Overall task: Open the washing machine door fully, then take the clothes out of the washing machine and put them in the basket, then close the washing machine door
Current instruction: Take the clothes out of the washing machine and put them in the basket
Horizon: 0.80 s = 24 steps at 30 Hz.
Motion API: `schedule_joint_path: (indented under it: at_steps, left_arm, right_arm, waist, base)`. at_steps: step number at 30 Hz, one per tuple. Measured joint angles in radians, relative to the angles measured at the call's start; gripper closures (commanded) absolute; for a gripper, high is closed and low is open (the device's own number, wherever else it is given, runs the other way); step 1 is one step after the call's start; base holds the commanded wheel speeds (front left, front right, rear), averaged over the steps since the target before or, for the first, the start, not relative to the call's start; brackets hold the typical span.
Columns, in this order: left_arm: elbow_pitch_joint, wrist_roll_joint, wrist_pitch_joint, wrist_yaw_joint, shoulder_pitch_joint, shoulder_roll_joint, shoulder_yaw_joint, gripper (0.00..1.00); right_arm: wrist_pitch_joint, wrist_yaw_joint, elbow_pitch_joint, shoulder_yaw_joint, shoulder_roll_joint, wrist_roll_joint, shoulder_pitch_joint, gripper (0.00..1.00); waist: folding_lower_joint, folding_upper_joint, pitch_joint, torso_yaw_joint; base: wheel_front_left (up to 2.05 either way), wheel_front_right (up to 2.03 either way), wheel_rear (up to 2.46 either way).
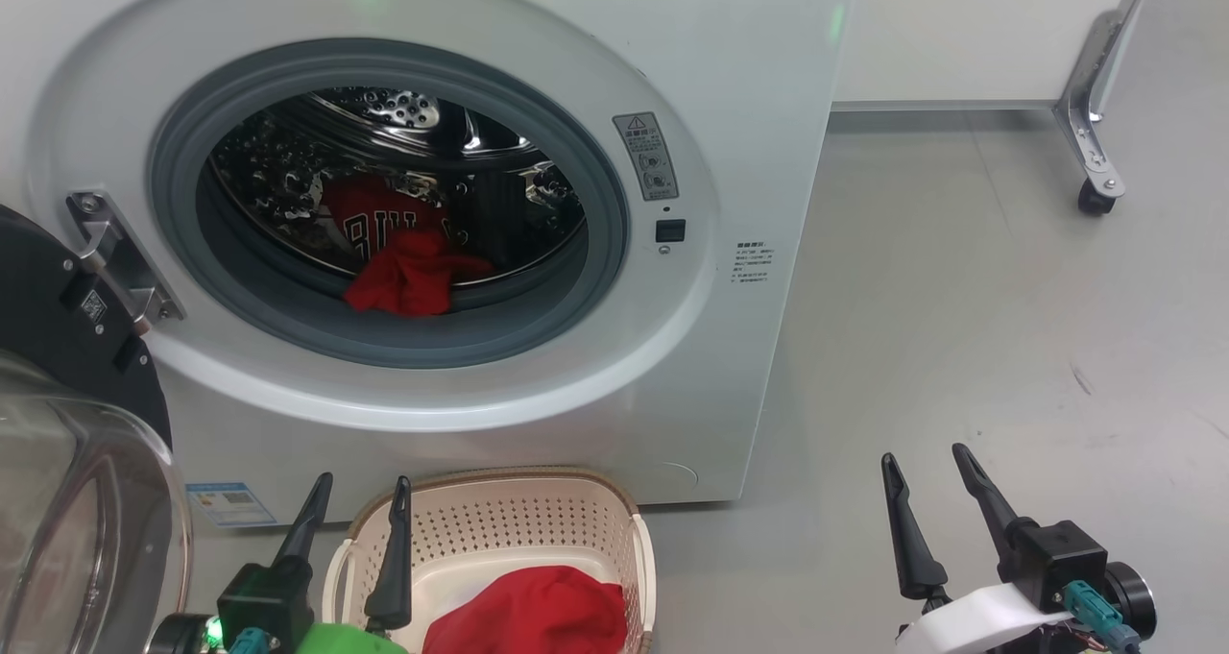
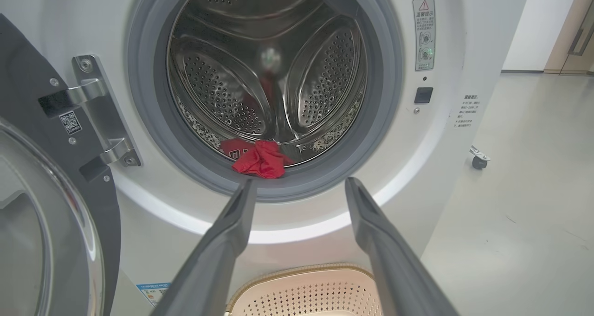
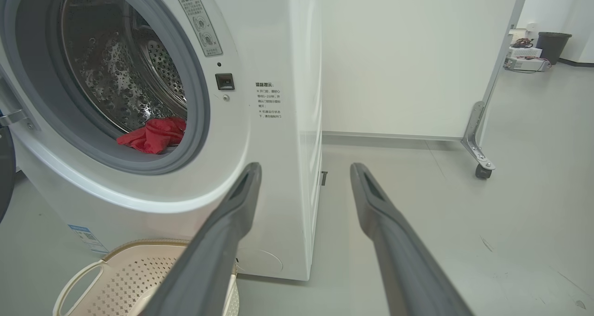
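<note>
A: What is in the washing machine [image 1: 768, 155]?
B: Its door [image 1: 58, 347] stands swung open at left; red clothes [image 1: 408, 275] lie at the front lip of the drum [image 1: 403, 107].
A: And the basket [image 1: 499, 510]?
B: On the floor [image 1: 960, 299] just before the machine; 1 red garment [image 1: 538, 616] lies inside.
A: The grippers?
B: The left gripper [image 1: 365, 479] hovers above the basket, the right gripper [image 1: 922, 452] above the floor; both spread wide, empty.
</note>
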Motion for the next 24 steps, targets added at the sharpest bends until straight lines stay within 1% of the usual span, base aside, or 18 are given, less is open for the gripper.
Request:
schedule_joint_path:
  at_steps: [2,24]
  left_arm:
    - [-0.012,0.0,0.002,0.006,0.007,0.0,0.0,0.0]
    - [-0.101,0.001,0.036,0.02,0.037,0.007,0.005,0.0]
  right_arm:
    - [0.001,0.0,-0.004,0.0,0.0,0.0,0.002,0.0]
    - [0.01,-0.001,-0.029,0.004,-0.003,0.0,0.003,0.0]
  waist:
    - [0.0,0.0,0.002,0.001]
    - [0.0,0.0,0.047,-0.001]
  base:
    - [0.0,0.0,0.0]
    - [0.0,0.0,0.0]
